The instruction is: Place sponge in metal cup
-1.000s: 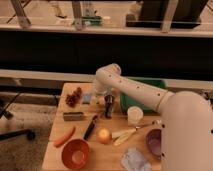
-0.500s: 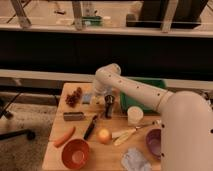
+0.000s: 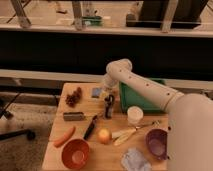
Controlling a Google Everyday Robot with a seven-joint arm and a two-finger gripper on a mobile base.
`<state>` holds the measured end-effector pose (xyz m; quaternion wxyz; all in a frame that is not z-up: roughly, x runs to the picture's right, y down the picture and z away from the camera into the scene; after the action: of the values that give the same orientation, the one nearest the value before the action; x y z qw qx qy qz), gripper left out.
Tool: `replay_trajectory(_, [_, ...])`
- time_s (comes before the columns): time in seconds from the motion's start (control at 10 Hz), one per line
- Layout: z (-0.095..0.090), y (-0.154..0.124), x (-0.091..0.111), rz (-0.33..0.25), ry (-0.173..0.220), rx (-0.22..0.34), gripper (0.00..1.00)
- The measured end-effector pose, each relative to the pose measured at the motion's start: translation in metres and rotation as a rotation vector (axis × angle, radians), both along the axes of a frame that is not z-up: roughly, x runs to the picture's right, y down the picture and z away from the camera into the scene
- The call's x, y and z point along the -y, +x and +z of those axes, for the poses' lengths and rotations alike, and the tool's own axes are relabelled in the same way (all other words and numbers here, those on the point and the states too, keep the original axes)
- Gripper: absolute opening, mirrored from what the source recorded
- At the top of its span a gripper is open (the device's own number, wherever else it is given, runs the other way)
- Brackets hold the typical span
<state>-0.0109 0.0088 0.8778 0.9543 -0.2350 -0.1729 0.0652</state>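
Note:
The sponge, a small blue-grey block, is held up off the wooden table, right of a bunch of dark grapes. My gripper hangs from the white arm, pointing down at the table. It is shut, and I see the sponge held in it. The metal cup stands just below my gripper, partly hidden by it.
A green tray sits behind the arm. A dark grey block, a carrot, an orange bowl, a black tool, an orange fruit, a banana, a white cup, a purple bowl and a pale cloth crowd the table.

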Motion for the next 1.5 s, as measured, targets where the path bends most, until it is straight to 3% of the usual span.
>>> replay_trajectory(0.6, [0.007,0.018,-0.003,0.028,-0.010,-0.025,0.00])
replay_trajectory(1.1, [0.004,0.022,-0.004,0.025,-0.005,-0.015,0.00])
replay_trajectory(1.5, [0.009,0.040,-0.012,0.024,-0.020,-0.032,0.00])
